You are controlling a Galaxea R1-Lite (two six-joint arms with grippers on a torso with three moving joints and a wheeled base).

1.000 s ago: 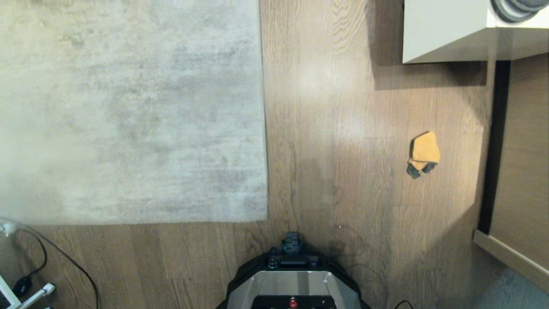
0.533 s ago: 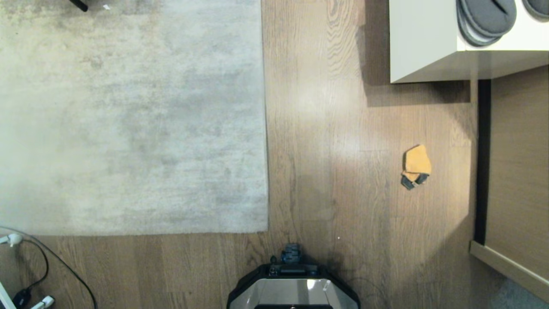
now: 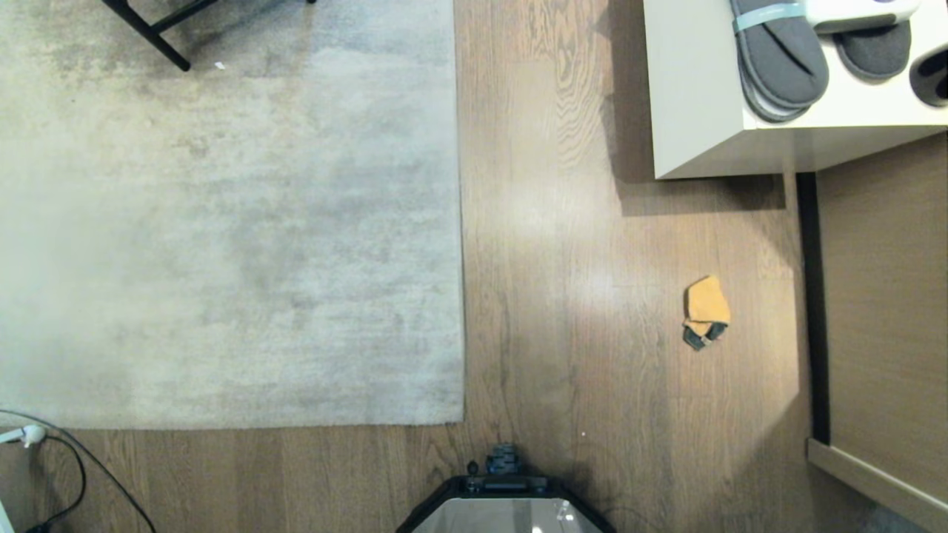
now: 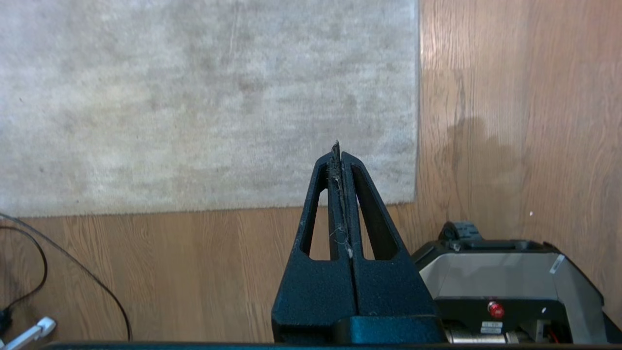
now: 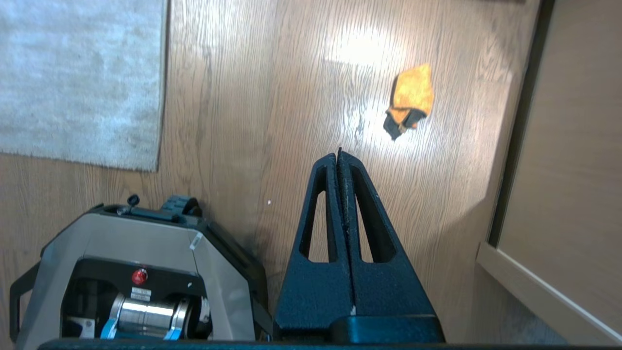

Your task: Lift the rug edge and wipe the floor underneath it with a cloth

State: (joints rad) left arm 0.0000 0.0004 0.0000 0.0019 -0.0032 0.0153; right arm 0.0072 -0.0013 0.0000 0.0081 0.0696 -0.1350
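Note:
A pale grey mottled rug (image 3: 222,222) covers the left of the head view. Its rug edge (image 3: 459,222) runs straight down to a squared corner (image 3: 461,420) and lies flat on the brown wood-grain floor (image 3: 563,296). The small orange cloth (image 3: 706,309) lies crumpled on the floor to the right, apart from the rug. Neither arm shows in the head view. My left gripper (image 4: 336,146) hangs shut and empty high above the rug's corner (image 4: 413,199). My right gripper (image 5: 338,153) is shut and empty too, high above the floor short of the cloth (image 5: 410,99).
A white cabinet (image 3: 696,111) with grey slippers (image 3: 778,59) on top stands at the back right. A wooden panel (image 3: 881,311) lines the right side. Black cables (image 3: 67,474) lie at the near left. My base (image 3: 503,511) is at the bottom centre. A black furniture leg (image 3: 148,33) rests on the rug.
The whole head view has shifted: the scene has slid down and shrunk, bringing the slippers and a furniture leg into view. Rug and cloth themselves have not moved.

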